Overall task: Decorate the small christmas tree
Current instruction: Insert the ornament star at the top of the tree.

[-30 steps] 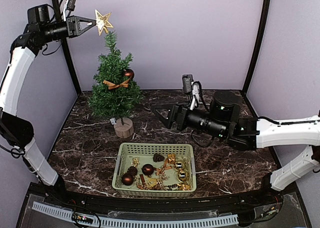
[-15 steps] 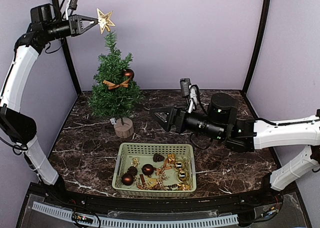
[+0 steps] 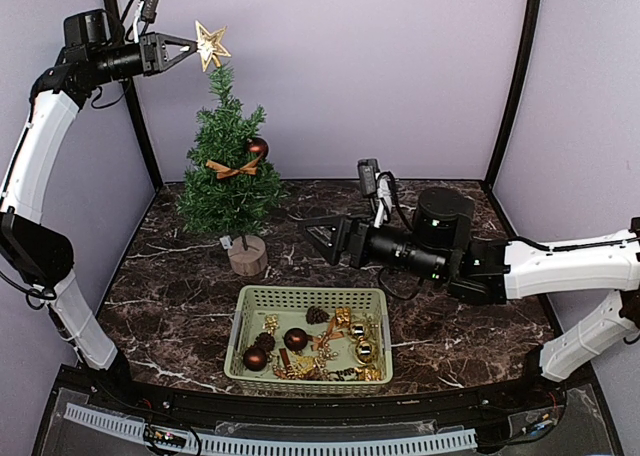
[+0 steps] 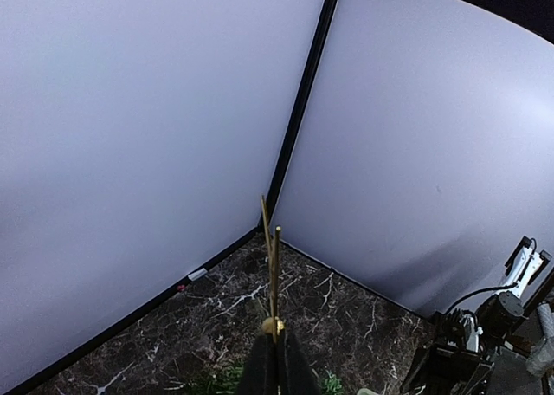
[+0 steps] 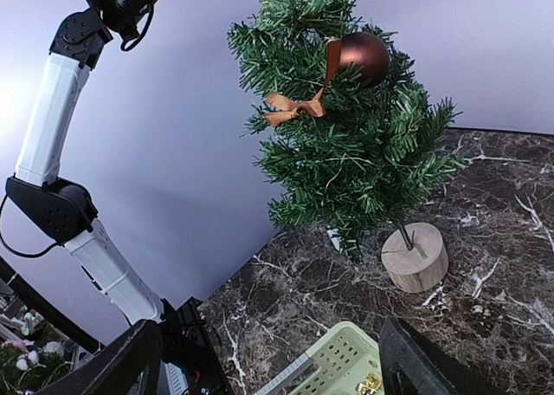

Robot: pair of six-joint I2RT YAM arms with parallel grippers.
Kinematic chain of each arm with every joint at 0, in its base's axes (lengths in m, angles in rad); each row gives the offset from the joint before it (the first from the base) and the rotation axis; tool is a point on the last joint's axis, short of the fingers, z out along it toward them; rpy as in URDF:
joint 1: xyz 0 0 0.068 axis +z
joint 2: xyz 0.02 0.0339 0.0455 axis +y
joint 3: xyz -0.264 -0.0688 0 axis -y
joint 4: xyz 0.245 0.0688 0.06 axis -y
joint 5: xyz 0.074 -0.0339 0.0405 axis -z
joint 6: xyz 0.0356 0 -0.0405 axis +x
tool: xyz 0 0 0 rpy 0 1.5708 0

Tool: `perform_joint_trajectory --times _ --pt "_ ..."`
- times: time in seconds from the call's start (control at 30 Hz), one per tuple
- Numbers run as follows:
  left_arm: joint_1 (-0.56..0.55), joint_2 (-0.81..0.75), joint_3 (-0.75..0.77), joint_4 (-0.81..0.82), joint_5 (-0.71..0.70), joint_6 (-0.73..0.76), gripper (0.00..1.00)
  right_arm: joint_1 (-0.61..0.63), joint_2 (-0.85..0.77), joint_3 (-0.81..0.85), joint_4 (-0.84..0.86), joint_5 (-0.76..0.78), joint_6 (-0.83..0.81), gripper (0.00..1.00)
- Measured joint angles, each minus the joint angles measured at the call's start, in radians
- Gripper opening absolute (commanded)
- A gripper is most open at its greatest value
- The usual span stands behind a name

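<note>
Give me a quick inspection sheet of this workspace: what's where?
Surface: dark marbled table.
Job's things: small christmas tree upright on its wooden stump, carrying a brown bauble and a bow; gold star just above its tip.
Clutter: green basket holding brown baubles, gold ornaments, and a pine cone.
Grippers: left gripper shut on the star; right gripper open, empty, facing the tree.
Cables: black cable loops at the wrists.
Surroundings: lilac walls, black frame posts.
</note>
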Motion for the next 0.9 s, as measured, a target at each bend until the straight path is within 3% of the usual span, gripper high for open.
perform_joint_trajectory --times 0.9 --pt "0.002 0.001 0.005 -0.107 0.029 0.060 0.00 0.000 0.028 0.000 0.000 -0.019 0.005 0.88"
